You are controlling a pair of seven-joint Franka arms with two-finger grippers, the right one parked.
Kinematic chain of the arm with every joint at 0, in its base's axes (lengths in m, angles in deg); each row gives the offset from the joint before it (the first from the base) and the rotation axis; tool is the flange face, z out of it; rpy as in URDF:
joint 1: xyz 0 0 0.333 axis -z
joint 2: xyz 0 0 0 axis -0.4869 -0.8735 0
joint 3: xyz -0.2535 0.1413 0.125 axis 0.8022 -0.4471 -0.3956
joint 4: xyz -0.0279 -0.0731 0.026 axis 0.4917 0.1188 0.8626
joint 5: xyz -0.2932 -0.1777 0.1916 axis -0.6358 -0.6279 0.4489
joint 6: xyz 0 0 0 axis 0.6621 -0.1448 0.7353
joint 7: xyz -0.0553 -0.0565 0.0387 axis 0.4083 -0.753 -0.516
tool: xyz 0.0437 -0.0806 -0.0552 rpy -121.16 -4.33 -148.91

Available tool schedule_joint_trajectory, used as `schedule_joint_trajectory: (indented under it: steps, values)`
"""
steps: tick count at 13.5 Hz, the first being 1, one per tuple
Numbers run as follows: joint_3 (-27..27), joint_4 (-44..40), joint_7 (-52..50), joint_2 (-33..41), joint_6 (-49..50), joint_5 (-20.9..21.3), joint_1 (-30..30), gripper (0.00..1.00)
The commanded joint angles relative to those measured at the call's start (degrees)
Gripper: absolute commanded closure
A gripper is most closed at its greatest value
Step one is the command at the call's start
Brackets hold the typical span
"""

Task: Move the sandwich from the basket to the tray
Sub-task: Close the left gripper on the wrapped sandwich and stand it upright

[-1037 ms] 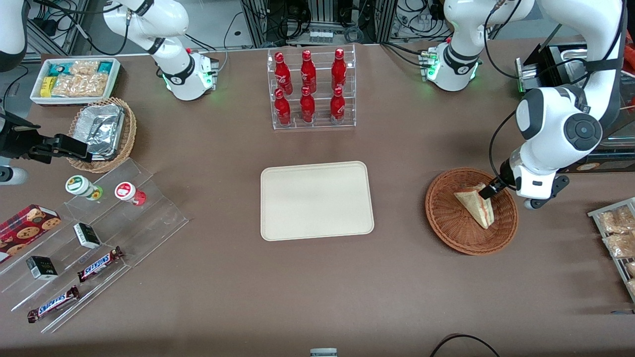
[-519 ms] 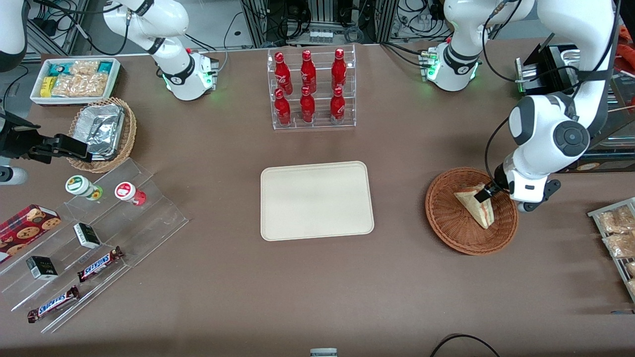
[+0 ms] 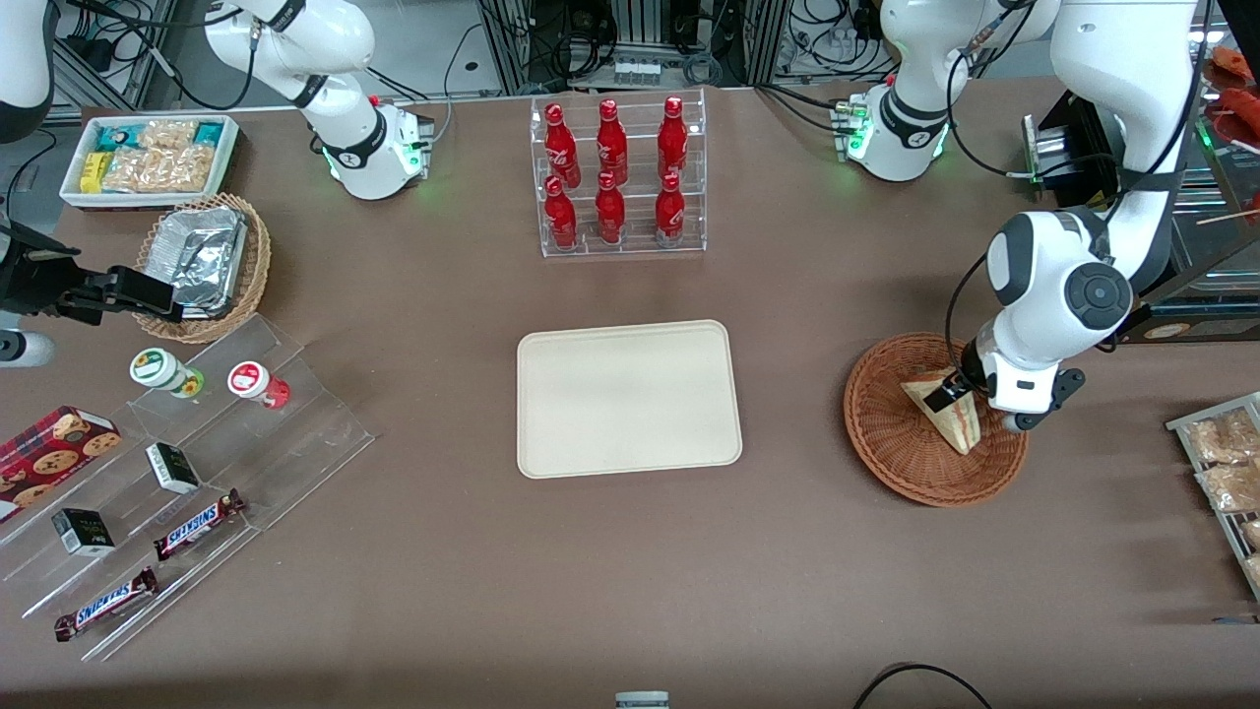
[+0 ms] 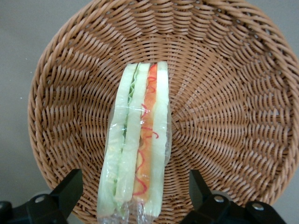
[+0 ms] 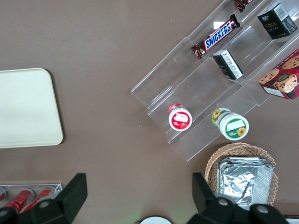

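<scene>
The sandwich (image 3: 948, 416) (image 4: 135, 149), a wrapped pale wedge with red, orange and green filling, lies in the reddish-brown wicker basket (image 3: 891, 433) (image 4: 224, 93) toward the working arm's end of the table. My gripper (image 3: 960, 389) (image 4: 135, 196) hangs just above the basket, open, with one dark finger on each side of the sandwich's end and a gap to the wrap on both sides. The cream-beige tray (image 3: 628, 398) lies flat at the middle of the table with nothing on it.
A clear rack of red bottles (image 3: 616, 177) stands farther from the front camera than the tray. Packed snacks on a rack (image 3: 1221, 473) lie beside the basket at the table's end. Toward the parked arm's end are a foil container in a tan basket (image 3: 202, 261) and acrylic shelves (image 3: 187, 473).
My gripper has come down almost straight over the sandwich. The sandwich has not moved.
</scene>
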Motion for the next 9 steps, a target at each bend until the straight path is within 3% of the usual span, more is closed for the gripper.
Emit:
schedule_joint_trajectory:
  steps: [1, 2, 4, 5, 9]
  values:
    - [-0.1, 1.0, -1.0, -0.3, -1.6, -0.6, 0.5, 0.03]
    - [-0.1, 1.0, -1.0, -0.7, -1.4, -0.6, 0.5, 0.21]
    - [-0.1, 1.6, -0.5, -0.1, -0.8, -0.4, 0.5, 0.8]
    - [-0.1, 1.6, -0.2, 0.6, 0.2, -0.3, 0.5, 0.98]
    - [-0.1, -0.2, 1.2, 4.7, 7.3, 0.5, 1.7, 1.0]
